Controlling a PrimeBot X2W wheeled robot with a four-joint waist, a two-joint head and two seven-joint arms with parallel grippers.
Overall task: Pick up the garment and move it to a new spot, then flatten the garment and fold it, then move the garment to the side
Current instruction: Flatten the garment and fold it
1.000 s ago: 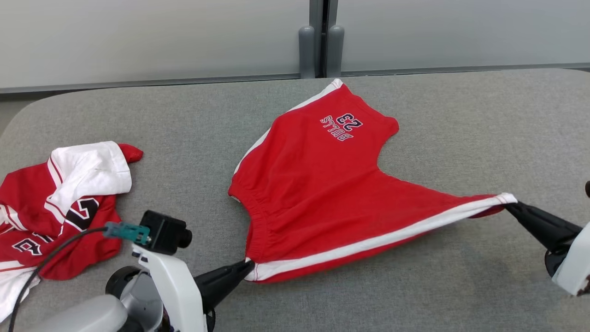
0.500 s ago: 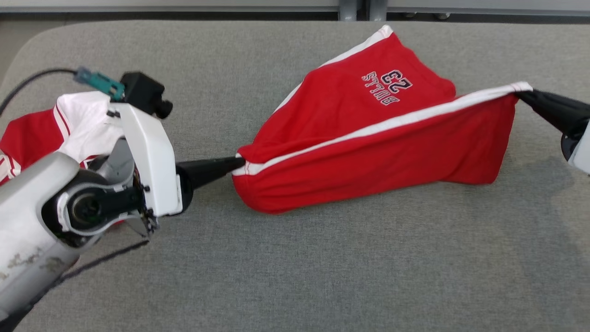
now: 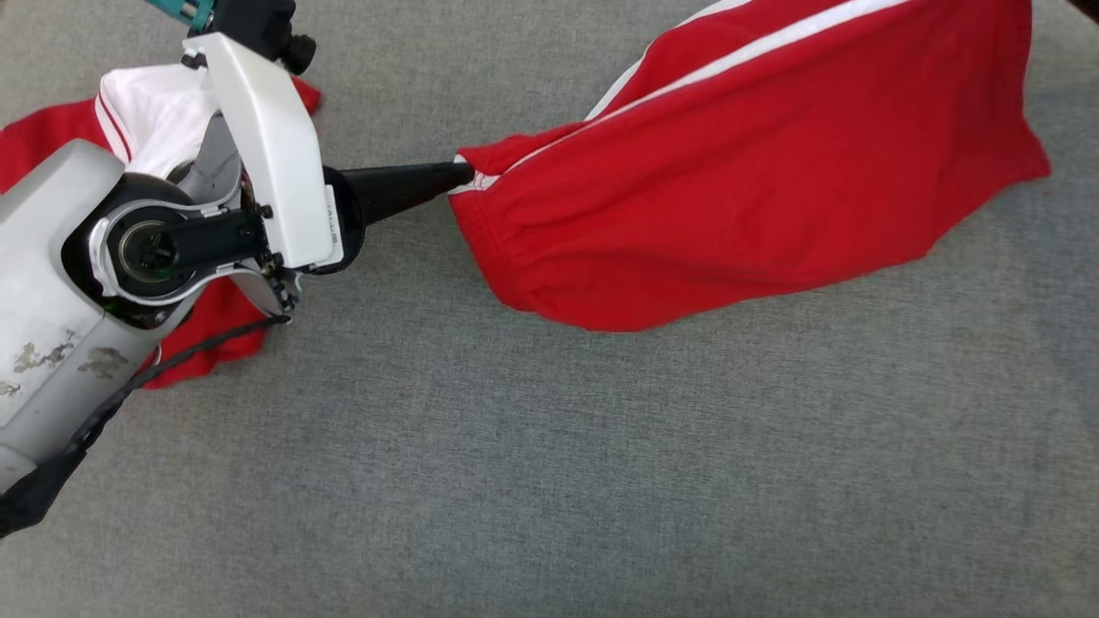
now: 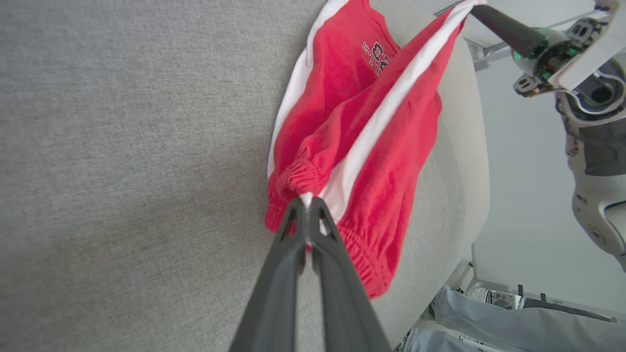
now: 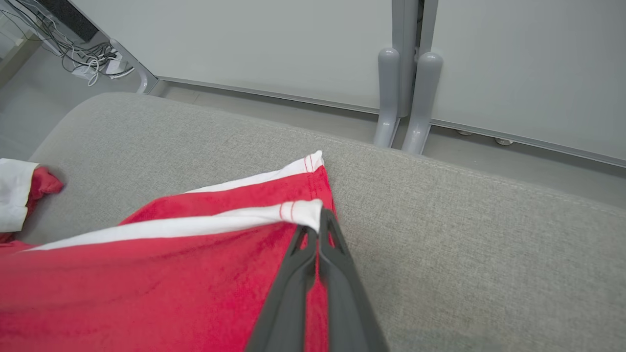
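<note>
Shows soft, matt red cloth shorts (image 3: 755,172) with a white stripe; a coarse, matt grey woven-fabric table top (image 3: 549,472); smooth, dull black plastic left gripper (image 3: 464,172); glossy white plastic wrist shell (image 3: 266,146); scuffed grey forearm (image 3: 43,343).

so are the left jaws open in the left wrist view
No, the left gripper has its jaws pressed together, pinching the waistband corner of the red shorts.

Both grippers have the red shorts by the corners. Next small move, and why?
Probably finish the fold by laying the held edge onto the far striped edge, then let go: left gripper and right gripper have jaws shut on the white stripe's two ends, cloth sagging between.
</note>
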